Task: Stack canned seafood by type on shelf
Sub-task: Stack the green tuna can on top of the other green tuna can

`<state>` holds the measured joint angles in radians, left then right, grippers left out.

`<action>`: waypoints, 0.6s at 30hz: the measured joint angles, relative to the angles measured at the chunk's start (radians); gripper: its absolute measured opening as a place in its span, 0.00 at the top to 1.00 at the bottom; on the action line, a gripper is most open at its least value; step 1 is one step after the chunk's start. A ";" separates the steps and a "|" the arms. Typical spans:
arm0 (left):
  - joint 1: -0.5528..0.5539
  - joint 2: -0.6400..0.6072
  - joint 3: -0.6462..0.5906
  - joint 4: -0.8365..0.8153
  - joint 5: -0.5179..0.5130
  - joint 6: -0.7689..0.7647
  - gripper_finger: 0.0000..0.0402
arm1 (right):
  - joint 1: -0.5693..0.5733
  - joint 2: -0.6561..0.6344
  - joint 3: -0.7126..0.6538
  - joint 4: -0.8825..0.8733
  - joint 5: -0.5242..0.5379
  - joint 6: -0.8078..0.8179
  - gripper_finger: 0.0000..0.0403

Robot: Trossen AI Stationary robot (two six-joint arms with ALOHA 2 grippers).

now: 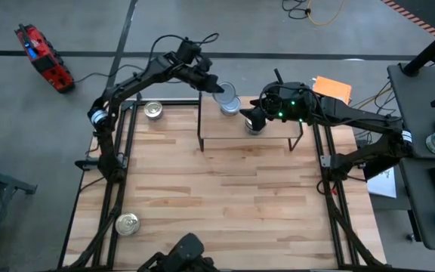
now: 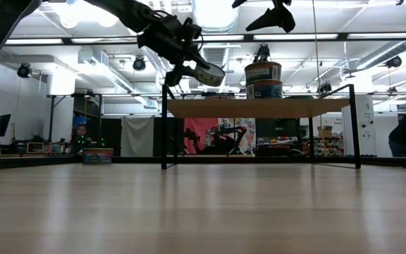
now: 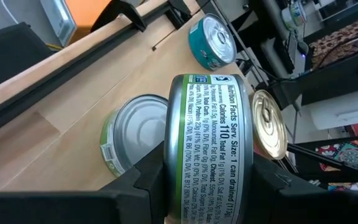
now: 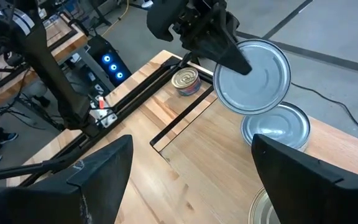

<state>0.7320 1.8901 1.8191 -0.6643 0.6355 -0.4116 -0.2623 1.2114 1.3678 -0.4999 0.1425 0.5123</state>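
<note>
Green-and-white label with dark print on the held tin (image 3: pixel 210 149); teal side and silver top on the far tin (image 3: pixel 211 41); pale wood shelf (image 1: pixel 232 127) on black legs; red-and-black case (image 1: pixel 42 58) on grey floor.

Your two arms: dark, matte black links. Left arm (image 1: pixel 138 79), upper left of frame: white band near base, loose black cable looping above wrist. Right arm (image 1: pixel 346 113), upper right: green lights glowing on wrist housing, white band at elbow.
</note>
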 joint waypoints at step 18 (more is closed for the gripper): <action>-0.035 0.051 0.000 0.027 -0.023 -0.017 0.70 | 0.000 0.000 0.000 -0.001 0.000 0.014 0.21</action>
<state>0.6969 1.9407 1.8191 -0.6374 0.6128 -0.4286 -0.2623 1.2114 1.3677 -0.5007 0.1425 0.5259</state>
